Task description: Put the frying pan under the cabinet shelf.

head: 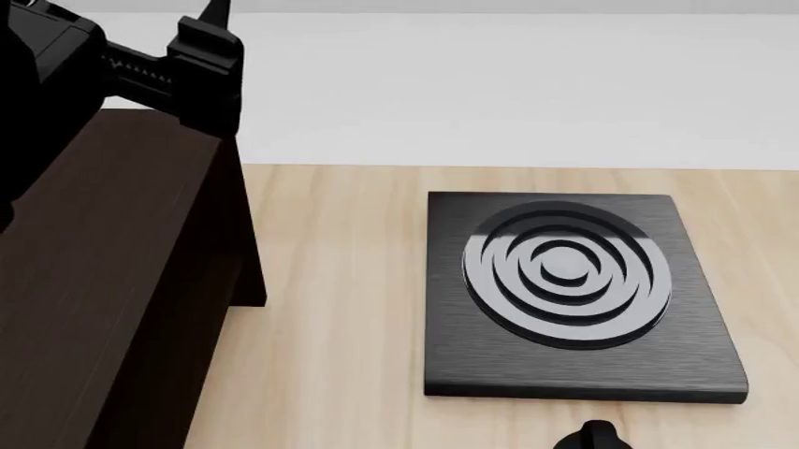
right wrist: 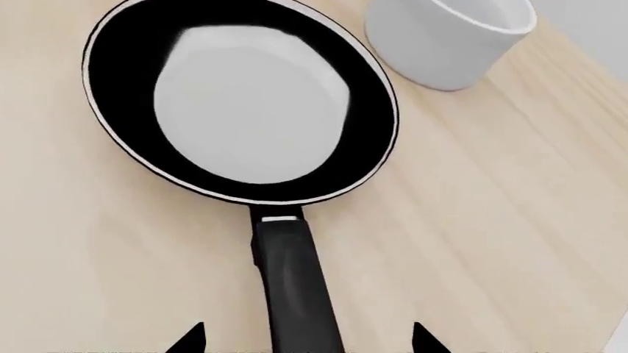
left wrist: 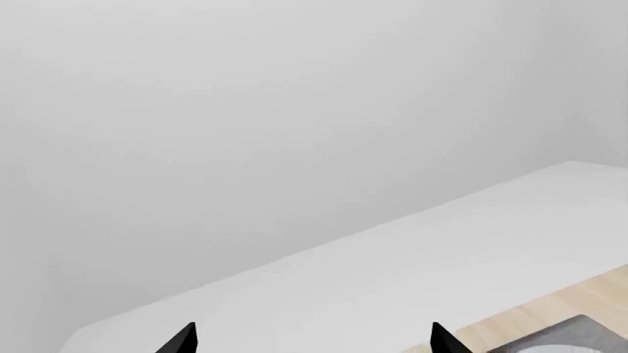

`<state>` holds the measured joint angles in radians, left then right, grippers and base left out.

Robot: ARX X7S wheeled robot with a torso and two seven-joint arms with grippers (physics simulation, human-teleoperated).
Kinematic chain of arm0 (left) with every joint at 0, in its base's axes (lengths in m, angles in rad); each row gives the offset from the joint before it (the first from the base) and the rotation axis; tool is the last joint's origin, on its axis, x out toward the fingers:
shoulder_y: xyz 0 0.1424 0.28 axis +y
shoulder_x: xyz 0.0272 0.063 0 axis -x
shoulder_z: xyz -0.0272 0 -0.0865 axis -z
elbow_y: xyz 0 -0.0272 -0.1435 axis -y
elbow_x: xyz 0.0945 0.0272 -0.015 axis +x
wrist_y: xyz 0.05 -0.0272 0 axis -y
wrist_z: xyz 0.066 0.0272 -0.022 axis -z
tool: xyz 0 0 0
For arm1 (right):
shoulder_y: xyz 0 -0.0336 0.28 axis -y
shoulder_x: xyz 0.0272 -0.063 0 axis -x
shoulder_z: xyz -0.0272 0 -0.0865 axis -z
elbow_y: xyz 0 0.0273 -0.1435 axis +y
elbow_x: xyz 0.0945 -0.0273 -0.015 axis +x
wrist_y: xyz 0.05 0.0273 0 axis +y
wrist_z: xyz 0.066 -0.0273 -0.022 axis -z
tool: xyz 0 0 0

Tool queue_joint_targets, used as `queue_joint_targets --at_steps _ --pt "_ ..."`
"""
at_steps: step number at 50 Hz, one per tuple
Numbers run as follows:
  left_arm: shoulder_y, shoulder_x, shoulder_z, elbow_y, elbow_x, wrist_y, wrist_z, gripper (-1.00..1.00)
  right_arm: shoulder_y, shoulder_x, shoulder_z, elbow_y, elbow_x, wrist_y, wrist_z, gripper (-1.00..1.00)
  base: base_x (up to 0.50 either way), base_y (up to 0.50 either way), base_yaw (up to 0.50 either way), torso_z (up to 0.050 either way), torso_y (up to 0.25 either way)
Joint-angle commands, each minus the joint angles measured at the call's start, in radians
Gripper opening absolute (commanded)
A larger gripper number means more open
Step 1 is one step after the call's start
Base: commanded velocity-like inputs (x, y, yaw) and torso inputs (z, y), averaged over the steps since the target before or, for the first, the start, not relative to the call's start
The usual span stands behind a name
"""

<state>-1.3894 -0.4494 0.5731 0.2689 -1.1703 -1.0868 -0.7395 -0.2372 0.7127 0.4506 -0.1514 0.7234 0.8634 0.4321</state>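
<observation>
The frying pan (right wrist: 240,99) is round and black with a thin pale rim and a glossy inside, and it lies flat on the pale wood table (right wrist: 510,220) in the right wrist view. Its long black handle (right wrist: 294,287) runs back between the two tips of my right gripper (right wrist: 306,340), which is open with a gap on each side of the handle. The dark brown cabinet shelf (head: 100,281) fills the left of the head view. My left arm (head: 163,70) hangs above its top. My left gripper (left wrist: 314,340) is open, holds nothing, and faces a white wall.
A black square plate (head: 568,290) with concentric rings lies on the table to the right of the cabinet. A white round bowl (right wrist: 446,37) stands close beside the pan's rim. A small black part (head: 597,435) shows at the head view's bottom edge.
</observation>
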Motion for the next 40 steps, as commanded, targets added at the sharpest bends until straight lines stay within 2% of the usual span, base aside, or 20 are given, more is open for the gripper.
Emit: queue_joint_targets --at_steps 1,40 --pt "0.003 -0.001 0.003 -0.006 0.002 0.007 0.005 1.0 0.019 -0.002 -0.02 0.045 -0.016 -0.011 -0.006 1.0 0.0 0.0 0.0 0.0 0.0" --pt "0.0 0.007 0.031 -0.011 0.014 0.015 0.001 1.0 0.207 0.001 -0.181 0.322 -0.099 -0.065 -0.073 1.0 0.0 0.0 0.0 0.0 0.0"
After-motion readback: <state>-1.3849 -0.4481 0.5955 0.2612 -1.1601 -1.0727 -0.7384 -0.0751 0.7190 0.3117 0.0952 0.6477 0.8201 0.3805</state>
